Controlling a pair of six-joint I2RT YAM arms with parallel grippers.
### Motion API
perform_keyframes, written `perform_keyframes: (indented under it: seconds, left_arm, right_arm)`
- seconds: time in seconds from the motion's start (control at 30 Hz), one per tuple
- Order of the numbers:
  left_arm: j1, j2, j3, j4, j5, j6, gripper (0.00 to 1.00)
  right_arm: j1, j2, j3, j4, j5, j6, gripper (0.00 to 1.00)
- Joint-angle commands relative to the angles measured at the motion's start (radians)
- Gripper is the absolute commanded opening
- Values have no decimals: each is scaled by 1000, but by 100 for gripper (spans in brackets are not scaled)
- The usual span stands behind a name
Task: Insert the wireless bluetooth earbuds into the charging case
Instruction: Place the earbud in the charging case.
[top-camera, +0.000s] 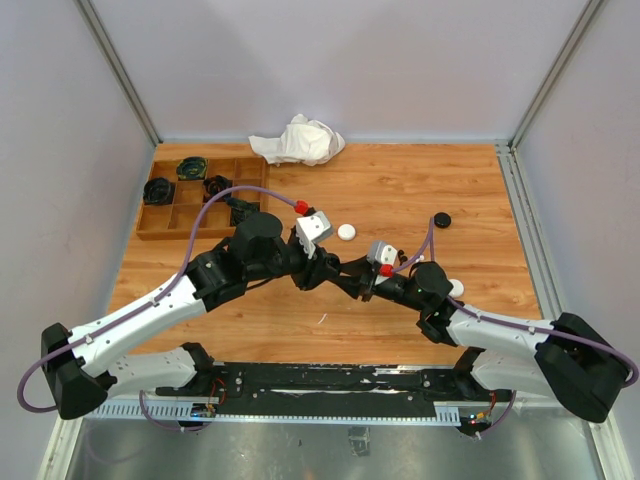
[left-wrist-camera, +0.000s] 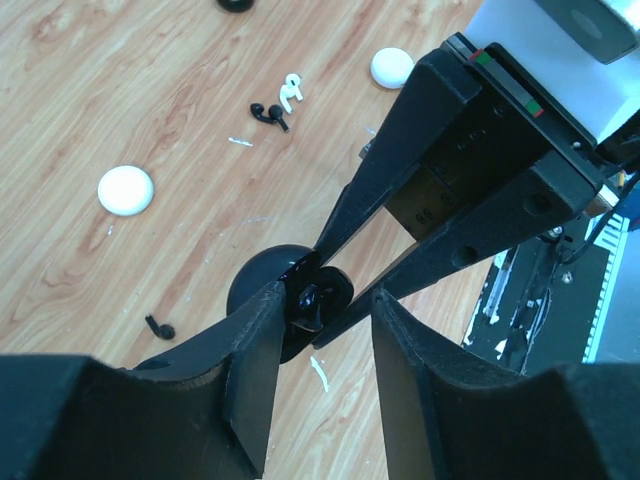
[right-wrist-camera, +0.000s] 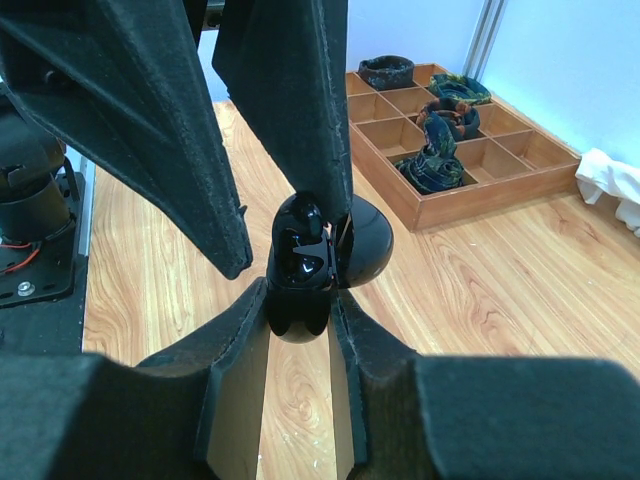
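Note:
My right gripper (right-wrist-camera: 300, 300) is shut on the base of a glossy black charging case (right-wrist-camera: 300, 270) and holds it above the table with its lid swung open. A black earbud (left-wrist-camera: 318, 300) sits in the case's opening. My left gripper (left-wrist-camera: 328, 300) hovers right at the case, open, and its fingertips (right-wrist-camera: 195, 160) stand on either side of the base without pinching anything. On the wood lie loose earbuds: a black pair (left-wrist-camera: 267, 112), a white pair (left-wrist-camera: 291, 90) and a single black one (left-wrist-camera: 160, 327). In the top view both grippers meet at mid-table (top-camera: 335, 268).
White round cases (left-wrist-camera: 126, 190) (left-wrist-camera: 392, 67) and a black one (top-camera: 441, 220) lie on the table. A thin white sliver (left-wrist-camera: 319, 372) lies below the held case. A wooden compartment tray (top-camera: 165, 228) stands at the back left. A crumpled white cloth (top-camera: 298, 140) lies at the back.

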Motion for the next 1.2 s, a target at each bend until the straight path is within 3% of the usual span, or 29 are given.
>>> perform_keyframes:
  seconds: [0.0, 0.6, 0.9, 1.03, 1.17]
  left_arm:
    - [6, 7, -12, 27, 43, 4, 47]
    - [61, 5, -43, 117, 133, -35, 49]
    - [63, -39, -59, 135, 25, -118, 52]
    - [63, -51, -74, 155, 56, -156, 57]
    - [63, -89, -90, 157, -31, -205, 60]
  right_arm:
    - [-6, 1, 9, 109, -48, 12, 23]
    - [-9, 12, 20, 113, -89, 37, 23]
    - [-10, -3, 13, 85, -4, 22, 23]
    - [-10, -1, 14, 84, -3, 21, 24]
    - [-11, 3, 12, 80, 11, 16, 24]
